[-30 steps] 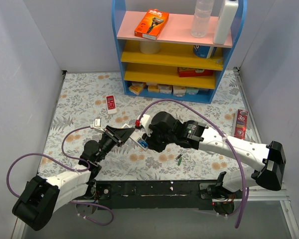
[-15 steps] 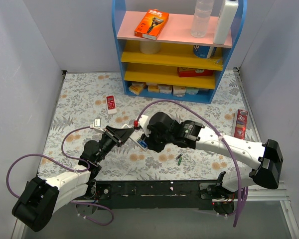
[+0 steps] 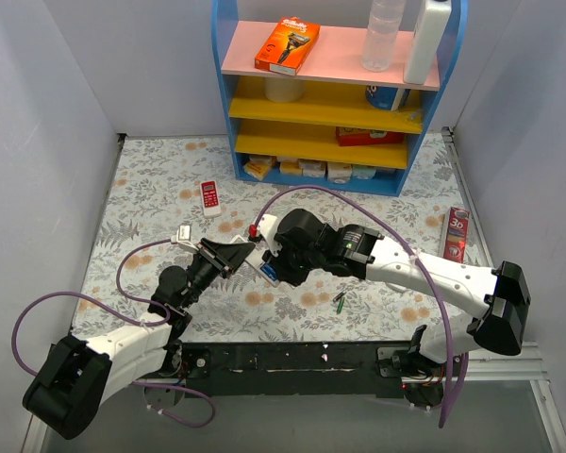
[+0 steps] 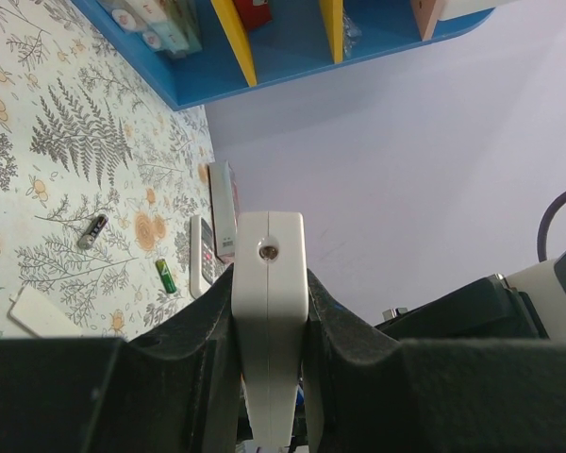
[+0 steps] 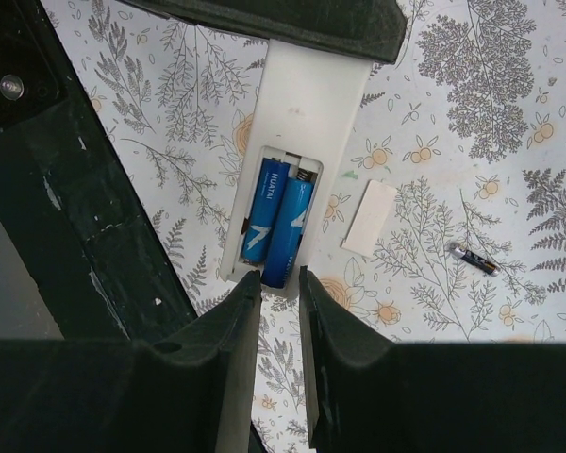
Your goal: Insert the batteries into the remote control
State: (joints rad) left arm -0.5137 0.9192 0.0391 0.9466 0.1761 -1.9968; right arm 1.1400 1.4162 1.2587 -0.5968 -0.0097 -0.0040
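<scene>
Remote control [image 4: 269,241] inside left gripper [image 4: 270,288], end outward.

**Table surface: 6 items recorded**

The table [image 3: 151,189] is covered with a floral-print cloth. A blue shelf unit [image 3: 311,179] is stood at its far edge. A red-and-white remote [image 3: 209,197] is laid near the shelf's left end. A red box [image 3: 457,236] is laid along the right edge. A green battery [image 3: 341,301], a dark battery [image 5: 474,259] and a white cover [image 5: 369,218] are laid loose near the middle, none touching.
</scene>
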